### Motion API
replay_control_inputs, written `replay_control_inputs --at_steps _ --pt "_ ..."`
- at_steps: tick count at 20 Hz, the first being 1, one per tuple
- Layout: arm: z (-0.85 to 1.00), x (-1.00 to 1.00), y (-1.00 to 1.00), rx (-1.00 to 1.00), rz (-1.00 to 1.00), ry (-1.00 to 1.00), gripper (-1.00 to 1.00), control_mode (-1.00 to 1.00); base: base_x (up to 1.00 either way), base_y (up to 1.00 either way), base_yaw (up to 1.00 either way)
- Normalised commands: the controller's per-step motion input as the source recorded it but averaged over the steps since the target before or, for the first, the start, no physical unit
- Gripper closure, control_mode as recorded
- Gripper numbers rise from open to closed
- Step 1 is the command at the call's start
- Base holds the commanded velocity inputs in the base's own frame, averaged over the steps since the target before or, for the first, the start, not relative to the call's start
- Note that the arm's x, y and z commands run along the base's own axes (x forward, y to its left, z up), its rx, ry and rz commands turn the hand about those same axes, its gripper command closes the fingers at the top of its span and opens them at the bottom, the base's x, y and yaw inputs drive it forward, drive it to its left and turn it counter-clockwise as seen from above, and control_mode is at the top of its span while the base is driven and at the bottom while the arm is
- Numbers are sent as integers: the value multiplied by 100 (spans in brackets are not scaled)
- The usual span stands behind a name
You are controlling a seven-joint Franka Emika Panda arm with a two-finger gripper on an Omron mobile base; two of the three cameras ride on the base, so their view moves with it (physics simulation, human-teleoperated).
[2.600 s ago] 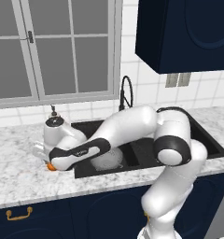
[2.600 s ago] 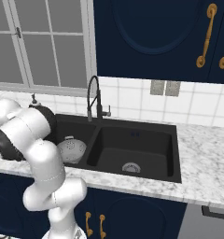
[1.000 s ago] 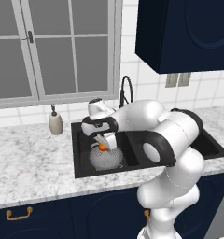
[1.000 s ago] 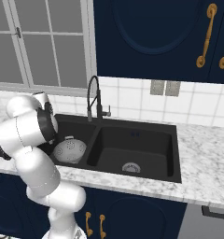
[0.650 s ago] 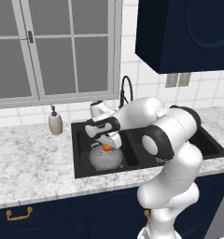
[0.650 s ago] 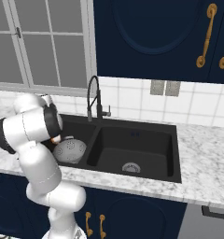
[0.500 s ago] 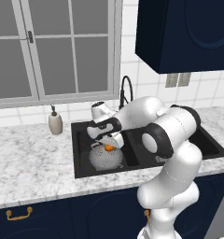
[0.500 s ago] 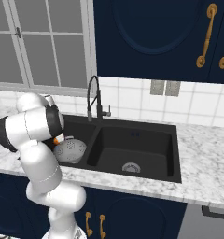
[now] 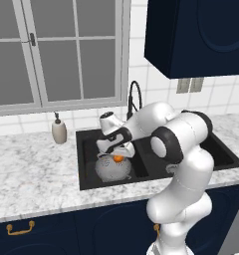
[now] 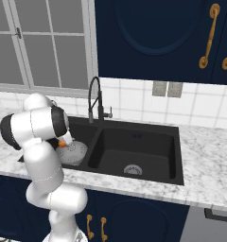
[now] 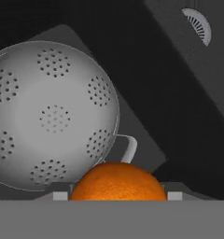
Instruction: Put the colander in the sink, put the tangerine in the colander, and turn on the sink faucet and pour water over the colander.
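Note:
The grey colander (image 9: 110, 170) sits in the left basin of the black sink (image 9: 87, 159). Just above its right rim hangs the small orange tangerine (image 9: 118, 158), with my gripper (image 9: 117, 155) shut on it. In the hand view the tangerine (image 11: 117, 181) sits between the fingertips of the gripper (image 11: 117, 195), and the colander (image 11: 48, 116) lies beyond it, one loop handle toward me. The right base view shows the tangerine (image 10: 62, 143) beside the colander (image 10: 74, 152). The black gooseneck sink faucet (image 9: 134, 98) stands behind the basin divider; no water runs.
A beige soap dispenser (image 9: 59, 131) stands on the marble counter (image 9: 32, 169) left of the sink. The right basin (image 10: 134, 146) holds only its silver drain (image 10: 133, 169). A window and tiled wall lie behind, and a dark cabinet (image 9: 201, 35) hangs above right.
The gripper has carried the tangerine from the counter left of the sink to over the left basin. Over the last second it moved slightly right and down toward the colander.

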Motion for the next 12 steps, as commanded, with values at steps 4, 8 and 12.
replay_control_inputs --at_steps 4,8,12 --pt "-28 24 -2 11 14 0 100 -100 0 0 0" --pt "-26 35 -7 14 10 0 100 -100 0 0 0" --pt "-31 36 -2 5 8 0 100 -100 0 0 0"
